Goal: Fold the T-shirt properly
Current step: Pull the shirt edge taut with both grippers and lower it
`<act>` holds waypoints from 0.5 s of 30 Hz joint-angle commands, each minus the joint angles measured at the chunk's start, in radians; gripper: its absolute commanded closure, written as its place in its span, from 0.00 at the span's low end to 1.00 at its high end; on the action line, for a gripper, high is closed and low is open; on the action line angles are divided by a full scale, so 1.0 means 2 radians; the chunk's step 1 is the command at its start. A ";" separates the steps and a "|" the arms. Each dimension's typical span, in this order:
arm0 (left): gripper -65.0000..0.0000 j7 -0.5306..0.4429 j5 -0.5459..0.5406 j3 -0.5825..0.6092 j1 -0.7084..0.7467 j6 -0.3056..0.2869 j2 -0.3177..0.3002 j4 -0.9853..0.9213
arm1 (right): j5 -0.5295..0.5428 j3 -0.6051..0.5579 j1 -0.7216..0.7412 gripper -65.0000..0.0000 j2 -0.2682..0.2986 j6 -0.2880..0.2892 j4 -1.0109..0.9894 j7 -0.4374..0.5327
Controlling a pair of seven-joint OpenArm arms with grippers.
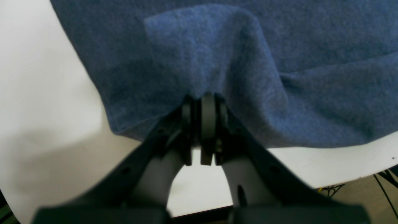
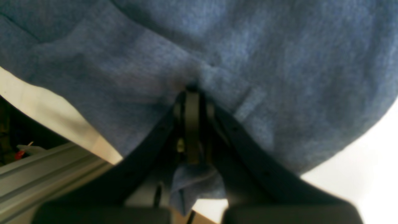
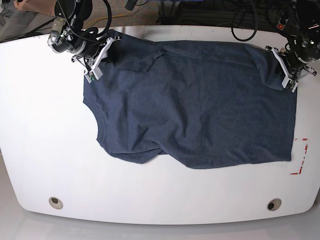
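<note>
Lying spread across the middle of the white table (image 3: 45, 150), the dark blue T-shirt (image 3: 200, 110) shows its plain side up, with no lettering visible. Its upper edge runs close to the far rim of the table and bunches into a few soft folds, while its lower part lies mostly flat. The right end effector (image 3: 93, 76), at the left of the base view, is clamped on the shirt's upper corner there; in its wrist view the jaws are pressed together with a tuft of blue cloth hanging out below them. The left end effector (image 3: 291, 87), at the right of the base view, is likewise clamped on the cloth at the opposite upper corner, where the fabric rises in a small ridge just ahead of the closed jaws. A red-and-white marker (image 3: 301, 159) lies on the table just beside the shirt's lower right corner. Two round holes (image 3: 56, 202) sit near the table's front edge.
</note>
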 commanded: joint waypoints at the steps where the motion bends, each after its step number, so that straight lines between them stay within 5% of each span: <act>1: 1.00 -0.008 -0.004 -0.005 -0.002 0.001 -0.008 0.009 | 0.008 0.001 -0.006 1.00 0.001 0.001 0.040 0.009; 5: 1.00 -0.008 -0.004 -0.005 -0.003 0.001 -0.006 0.023 | 0.012 0.002 -0.015 1.00 0.001 0.001 0.086 0.007; 15: 1.00 -0.007 -0.003 -0.007 -0.023 0.001 -0.004 0.032 | 0.139 0.022 0.010 1.00 0.031 0.001 0.087 0.007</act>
